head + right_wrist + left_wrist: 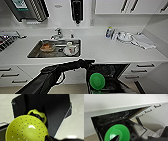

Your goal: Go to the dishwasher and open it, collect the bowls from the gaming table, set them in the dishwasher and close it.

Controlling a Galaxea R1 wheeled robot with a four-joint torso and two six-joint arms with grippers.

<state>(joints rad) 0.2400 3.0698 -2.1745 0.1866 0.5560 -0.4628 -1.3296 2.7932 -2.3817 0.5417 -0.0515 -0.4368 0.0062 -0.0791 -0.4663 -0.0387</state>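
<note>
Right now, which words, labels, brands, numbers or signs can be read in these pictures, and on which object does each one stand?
None can be read.
Grey wall-mounted dispenser with a pale front panel: print too blurred.
Small bottle with a blue label on the white countertop: label too blurred.
Round green bowl, open dishwasher with dark racks, yellow-green perforated colander bowl: no text seen.

White countertop (pixel 112 50), steel sink (pixel 35 53), drawers (pixel 12 75).
</note>
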